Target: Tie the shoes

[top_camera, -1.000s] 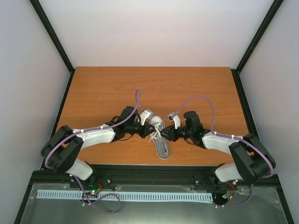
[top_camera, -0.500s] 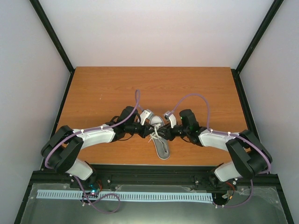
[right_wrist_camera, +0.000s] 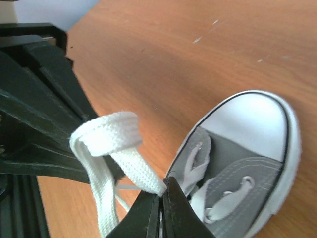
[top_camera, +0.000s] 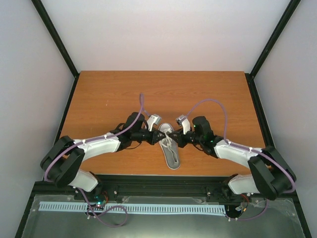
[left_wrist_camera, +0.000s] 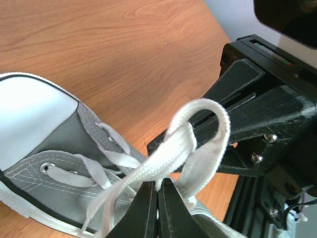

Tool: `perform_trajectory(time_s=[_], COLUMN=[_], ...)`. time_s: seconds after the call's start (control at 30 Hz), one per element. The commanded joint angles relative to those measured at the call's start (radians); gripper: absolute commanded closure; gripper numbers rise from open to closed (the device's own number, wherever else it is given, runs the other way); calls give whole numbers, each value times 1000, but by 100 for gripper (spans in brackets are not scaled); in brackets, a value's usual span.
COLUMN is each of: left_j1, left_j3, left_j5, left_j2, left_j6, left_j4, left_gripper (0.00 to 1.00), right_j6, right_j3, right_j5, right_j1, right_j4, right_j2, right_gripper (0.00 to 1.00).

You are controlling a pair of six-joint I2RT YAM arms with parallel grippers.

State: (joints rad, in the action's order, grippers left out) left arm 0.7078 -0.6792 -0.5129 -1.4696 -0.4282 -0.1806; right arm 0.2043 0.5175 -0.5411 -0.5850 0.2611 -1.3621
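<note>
— Grey canvas low-top sneaker with a white toe cap (top_camera: 171, 152): where is it, and how will it handle?
— It is on the orange-brown wooden table (top_camera: 109, 94), centre, toward the near edge, toe pointing far. I'd judge it light and soft, so a hard tug would drag it.
— And the flat white woven laces (left_wrist_camera: 198, 148)?
— Limp and slightly grippy. The left pincer (left_wrist_camera: 157, 198) is clamped on lace at a loop's foot. The right pincer (right_wrist_camera: 161, 206) is clamped likewise. Both are close together over the laced front.
— Best hold?
— Low on each loop, where it won't slip free.
</note>
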Motion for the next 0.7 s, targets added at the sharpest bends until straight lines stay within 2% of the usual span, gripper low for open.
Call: perform_trajectory(time_s=[0.0,0.17,0.4,0.67], left_j1=[10,10,10,10], left_j3=[8,-3,-42,-71], left_j5=[-5,-85,-164,-174], left_j2=[61,65,105,221], left_j6=[-122,-145,-202,-264], left_j4=[-60,-73,-7,109], left_gripper=[99,99,99,99], right_j6=[11,7,26,67], right_j3=[-29,-3,30,59], right_j5=[143,255,420,512], right_j1=[-4,-4,-7,-7], right_j4=[-47,-167,-300,-406], right_j2=[97,144,215,267], right_gripper=[97,97,97,97])
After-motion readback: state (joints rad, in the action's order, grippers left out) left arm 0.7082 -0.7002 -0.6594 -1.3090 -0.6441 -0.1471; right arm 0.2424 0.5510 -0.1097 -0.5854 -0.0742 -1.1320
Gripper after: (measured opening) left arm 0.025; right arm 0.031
